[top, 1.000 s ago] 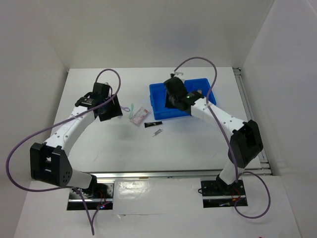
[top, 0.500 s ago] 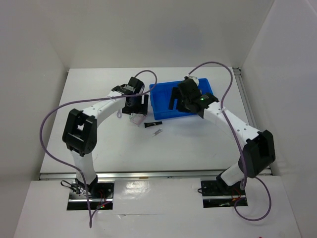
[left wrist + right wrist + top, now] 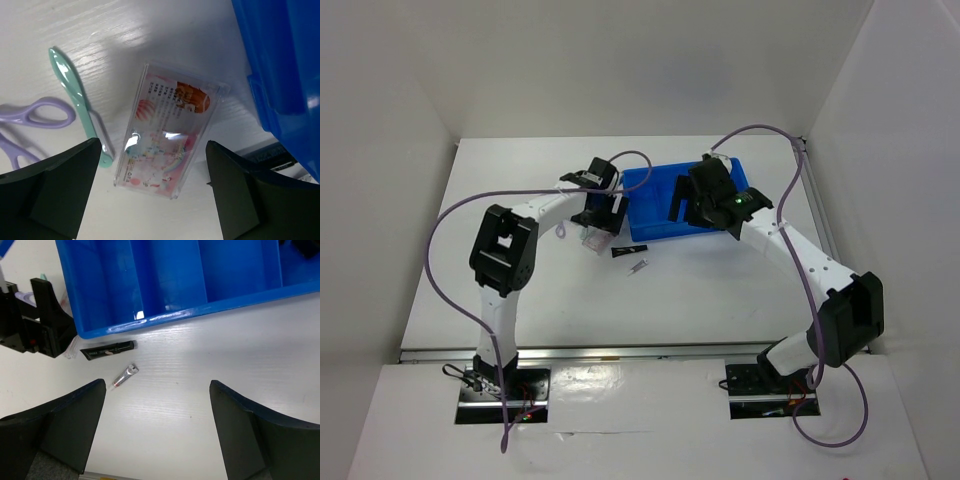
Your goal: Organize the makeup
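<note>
Risk first: left gripper [image 3: 152, 155] spread wide, straddling clear case [image 3: 167, 127] lying flat on table just beside bin [image 3: 165, 316]. Thin, slick case could skid or tip off fingertips on closing, or drag mint stick [image 3: 77, 100] lying just beside its edge. Right gripper [image 3: 157, 390] also wide, empty, above bin. Careless sweep could knock black tube [image 3: 107, 349] or silver stick [image 3: 124, 376] away. Count: one case, one tube, one silver stick, one mint stick, one purple scissors [image 3: 35, 112], one bin.

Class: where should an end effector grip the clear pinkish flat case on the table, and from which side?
Probably from straight above, pinching the clear pinkish flat case across its narrow width, on the two long edges. It lies flat, so only thin edges offer purchase; the teal stick lies close beside one.
</note>
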Controlling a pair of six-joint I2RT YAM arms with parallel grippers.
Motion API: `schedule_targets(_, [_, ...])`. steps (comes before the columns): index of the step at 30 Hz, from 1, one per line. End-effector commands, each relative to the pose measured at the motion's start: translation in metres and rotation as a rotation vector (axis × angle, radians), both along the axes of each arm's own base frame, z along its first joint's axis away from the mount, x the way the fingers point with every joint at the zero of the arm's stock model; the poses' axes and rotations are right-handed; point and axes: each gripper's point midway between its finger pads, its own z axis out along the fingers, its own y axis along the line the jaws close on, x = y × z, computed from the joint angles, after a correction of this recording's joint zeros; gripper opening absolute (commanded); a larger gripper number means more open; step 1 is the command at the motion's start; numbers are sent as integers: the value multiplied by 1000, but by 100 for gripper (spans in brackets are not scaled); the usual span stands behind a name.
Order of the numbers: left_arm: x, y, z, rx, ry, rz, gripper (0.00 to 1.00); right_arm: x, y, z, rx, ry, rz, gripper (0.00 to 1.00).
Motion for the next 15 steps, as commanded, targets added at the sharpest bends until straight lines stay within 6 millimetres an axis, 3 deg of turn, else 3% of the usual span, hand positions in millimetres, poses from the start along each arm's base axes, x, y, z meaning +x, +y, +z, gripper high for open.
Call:
schedule_targets(1, [9, -5, -6, 2, -12, -65, 100, -5, -3, 3, 3, 0, 9, 92])
schedule_targets(8, [6, -2, -28, 24, 18, -63, 92, -6, 1, 1, 18, 9, 25, 92])
schedule_targets(15, [3, 3, -19, 22, -7, -26, 80, -4, 2, -1, 17, 9, 25, 92])
